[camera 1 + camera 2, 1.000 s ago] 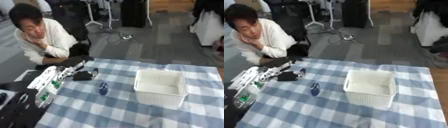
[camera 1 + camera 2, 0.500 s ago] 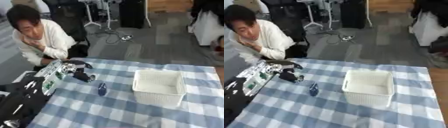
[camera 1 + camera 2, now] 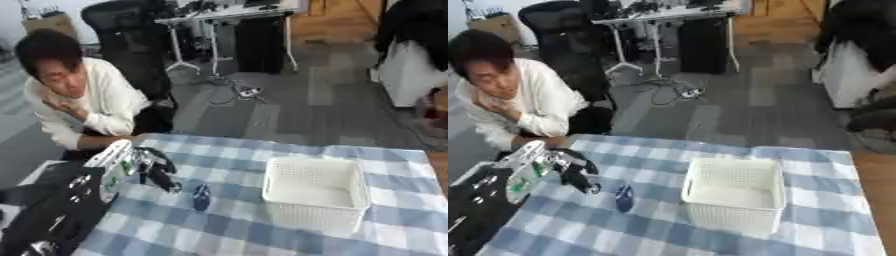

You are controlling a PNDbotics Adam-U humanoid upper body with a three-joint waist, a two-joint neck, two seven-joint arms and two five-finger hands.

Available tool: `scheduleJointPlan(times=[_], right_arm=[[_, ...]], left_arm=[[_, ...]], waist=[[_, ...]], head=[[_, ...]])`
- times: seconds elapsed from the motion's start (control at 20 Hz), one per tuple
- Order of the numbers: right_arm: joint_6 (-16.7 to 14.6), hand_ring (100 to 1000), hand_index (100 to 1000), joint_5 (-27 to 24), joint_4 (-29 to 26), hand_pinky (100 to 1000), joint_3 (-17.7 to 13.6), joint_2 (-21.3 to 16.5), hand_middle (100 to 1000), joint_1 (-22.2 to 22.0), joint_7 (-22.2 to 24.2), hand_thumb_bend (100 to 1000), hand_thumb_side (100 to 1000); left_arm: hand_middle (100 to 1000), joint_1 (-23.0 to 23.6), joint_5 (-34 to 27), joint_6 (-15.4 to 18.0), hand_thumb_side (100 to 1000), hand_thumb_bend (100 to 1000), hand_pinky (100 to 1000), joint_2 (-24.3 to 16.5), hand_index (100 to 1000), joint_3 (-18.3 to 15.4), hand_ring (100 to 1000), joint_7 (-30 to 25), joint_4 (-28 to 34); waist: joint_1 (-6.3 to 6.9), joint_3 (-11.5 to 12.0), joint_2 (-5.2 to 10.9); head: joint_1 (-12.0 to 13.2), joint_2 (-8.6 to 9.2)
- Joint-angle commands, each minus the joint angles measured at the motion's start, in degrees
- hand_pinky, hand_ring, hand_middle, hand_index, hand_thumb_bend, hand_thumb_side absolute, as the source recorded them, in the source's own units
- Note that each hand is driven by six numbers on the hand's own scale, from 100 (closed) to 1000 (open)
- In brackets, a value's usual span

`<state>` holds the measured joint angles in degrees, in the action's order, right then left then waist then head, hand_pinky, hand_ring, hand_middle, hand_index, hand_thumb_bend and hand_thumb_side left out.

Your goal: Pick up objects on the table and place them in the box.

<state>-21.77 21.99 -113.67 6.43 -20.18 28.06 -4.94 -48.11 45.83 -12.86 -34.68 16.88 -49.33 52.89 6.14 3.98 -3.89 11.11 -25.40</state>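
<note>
My left hand [image 3: 122, 159], white-backed with dark fingers, reaches in from the lower left over the checked table [image 3: 262, 235]. Its fingers are open and empty, and point down toward the table. A small dark blue object [image 3: 201, 196] lies on the cloth just right of the hand. Further right stands the white mesh box [image 3: 315, 194], open on top, with nothing showing inside. My right hand is not in view.
A person in a white top [image 3: 87, 107] crouches at the table's far left corner, behind my left hand. My black left forearm [image 3: 52, 220] covers the lower left of the table. Beyond the far edge are floor, a chair and desks.
The whole picture has shifted down, so the camera has tilted. My left hand has moved forward, its fingers still open. The blue object and the box have stayed put.
</note>
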Motion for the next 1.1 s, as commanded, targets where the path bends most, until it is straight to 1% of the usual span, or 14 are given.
scheduleJointPlan(times=[0.05,0.1,0.15,0.2,0.25,0.35,0.4,0.45,0.65,0.75,0.85,1.1], right_arm=[[0.0,516,647,-0.3,-0.9,529,0.1,-0.4,570,1.1,0.3,246,1000],[-0.1,516,647,-0.3,-0.9,529,0.1,-0.4,570,1.2,0.4,247,1000],[-0.1,516,647,-0.4,-0.9,529,0.1,-0.4,571,1.2,0.4,247,1000],[-0.1,516,647,-0.4,-0.9,529,0.2,-0.4,571,1.2,0.5,247,1000],[-0.1,516,647,-0.4,-0.9,529,0.2,-0.3,571,1.3,0.5,247,1000],[-0.1,516,647,-0.5,-0.9,529,0.2,-0.2,571,1.3,0.5,246,1000],[-0.1,516,647,-0.6,-0.9,529,0.2,-0.2,571,1.4,0.5,246,1000],[-0.2,516,647,-0.7,-0.9,529,0.2,-0.1,571,1.4,0.6,246,1000],[-0.2,517,647,-0.9,-0.9,529,0.4,0.3,571,1.7,0.7,244,1000],[-0.2,517,647,-1.0,-0.9,530,0.4,0.5,571,1.8,0.7,237,1000],[-0.3,518,647,-1.2,-0.9,530,0.4,0.8,571,2.1,0.8,242,1000],[-0.3,519,647,-1.4,-0.9,530,0.4,1.3,571,2.6,0.7,238,1000]], left_arm=[[1000,-2.1,0.8,0.0,518,1000,779,0.0,1000,-0.7,939,-1.3,-1.8],[1000,-2.6,1.2,0.0,557,1000,798,0.5,1000,-0.8,957,-1.6,-2.5],[1000,-3.0,1.4,0.0,557,1000,813,0.9,1000,-0.9,969,-1.8,-3.1],[1000,-3.4,1.5,0.0,557,1000,810,1.4,1000,-1.0,968,-1.9,-3.7],[1000,-3.8,1.6,0.0,556,1000,834,1.8,1000,-1.2,980,-1.9,-4.3],[1000,-4.6,1.8,0.1,612,1000,845,2.7,1000,-1.5,988,-1.5,-5.7],[1000,-5.0,2.1,0.1,605,1000,844,3.1,1000,-1.7,988,-1.1,-6.5],[1000,-5.4,2.4,0.1,652,1000,848,3.5,1000,-1.9,989,-0.8,-7.3],[1000,-7.2,4.6,0.2,652,1000,844,5.6,1000,-3.2,986,1.4,-11.3],[1000,-7.9,5.7,0.6,663,1000,838,6.5,1000,-3.9,982,2.8,-13.0],[1000,-8.4,6.2,0.7,694,1000,832,7.2,1000,-5.0,977,4.5,-14.5],[1000,-9.3,7.2,0.6,707,1000,823,8.4,1000,-6.7,974,8.1,-17.4]], waist=[[-0.07,-0.1,0.62],[-0.09,-0.2,0.6],[-0.1,-0.2,0.58],[-0.12,-0.2,0.56],[-0.13,-0.3,0.54],[-0.14,-0.4,0.49],[-0.14,-0.5,0.46],[-0.13,-0.6,0.44],[-0.03,-1.1,0.35],[0.03,-1.3,0.31],[0.1,-1.7,0.18],[0.29,-2.3,-0.09]], head=[[0.3,0.21],[0.4,0.14],[0.5,0.11],[0.6,0.09],[0.7,0.09],[0.8,0.19],[0.9,0.28],[0.9,0.33],[1.2,0.34],[1.5,0.35],[1.7,0.44],[2.1,0.25]])
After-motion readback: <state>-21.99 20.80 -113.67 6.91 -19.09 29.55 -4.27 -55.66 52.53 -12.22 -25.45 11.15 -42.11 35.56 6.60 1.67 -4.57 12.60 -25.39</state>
